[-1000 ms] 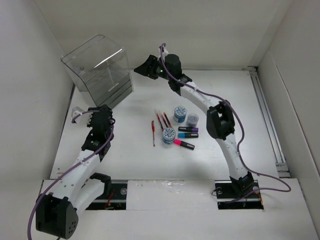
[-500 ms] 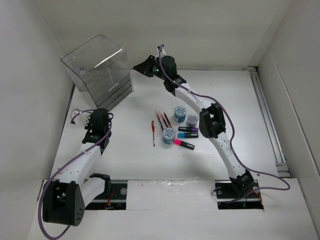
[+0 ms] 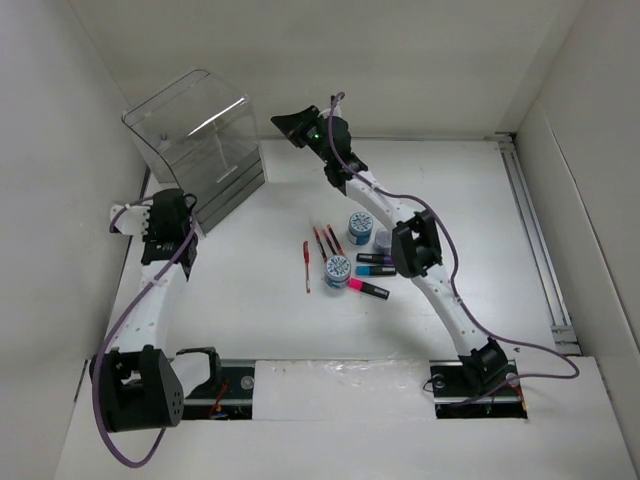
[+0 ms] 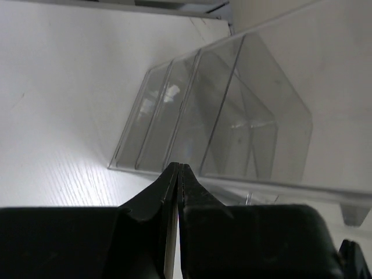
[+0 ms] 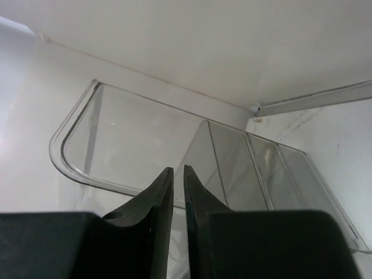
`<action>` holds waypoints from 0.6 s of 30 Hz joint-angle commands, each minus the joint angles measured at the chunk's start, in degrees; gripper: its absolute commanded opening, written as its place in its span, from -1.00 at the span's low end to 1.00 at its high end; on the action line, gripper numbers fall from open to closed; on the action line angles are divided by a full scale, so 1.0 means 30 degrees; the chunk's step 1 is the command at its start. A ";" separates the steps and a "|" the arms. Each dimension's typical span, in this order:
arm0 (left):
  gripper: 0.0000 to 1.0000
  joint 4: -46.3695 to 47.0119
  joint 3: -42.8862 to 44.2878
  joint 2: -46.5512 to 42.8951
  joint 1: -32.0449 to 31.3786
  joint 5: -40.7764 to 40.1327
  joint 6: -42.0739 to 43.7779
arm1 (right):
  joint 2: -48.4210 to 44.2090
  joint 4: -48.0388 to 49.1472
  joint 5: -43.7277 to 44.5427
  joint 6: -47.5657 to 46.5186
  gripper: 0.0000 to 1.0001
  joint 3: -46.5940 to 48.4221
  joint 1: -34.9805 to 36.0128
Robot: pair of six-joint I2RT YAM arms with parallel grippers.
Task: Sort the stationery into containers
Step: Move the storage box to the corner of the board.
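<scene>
Lab test cell: plain white panel walls (image 3: 50, 200) around a white table (image 3: 250, 310).

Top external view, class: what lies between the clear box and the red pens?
Nothing: only bare white tabletop separates the clear box from the red pens, as the top external view shows.

The top external camera looks steeply down on the whole tabletop (image 3: 480, 230) from well in front of the clear box (image 3: 195, 140), which both wrist cameras face closely from opposite sides and all three views share.
</scene>
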 commanded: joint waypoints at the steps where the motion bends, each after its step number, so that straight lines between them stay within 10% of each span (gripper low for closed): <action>1: -1.00 -0.1708 0.1156 0.0377 0.1096 0.0378 -0.0546 | 0.0765 0.2409 0.0768 0.1556 -0.62 0.1135 0.0326; 3: -1.00 -0.1505 0.1332 0.0203 0.1334 0.0381 0.0329 | 0.0766 0.2587 -0.0050 0.1732 -0.59 0.1137 0.0326; 10: 0.06 0.0638 -0.0395 -0.5447 0.1334 0.2022 0.4427 | -0.0813 0.3730 -0.2597 0.1263 -0.43 -0.2144 -0.0054; 18: -0.12 -0.2548 0.4954 -0.3058 0.1334 0.5064 0.8238 | -0.5234 0.6804 -0.3216 0.1263 0.16 -0.9990 -0.0054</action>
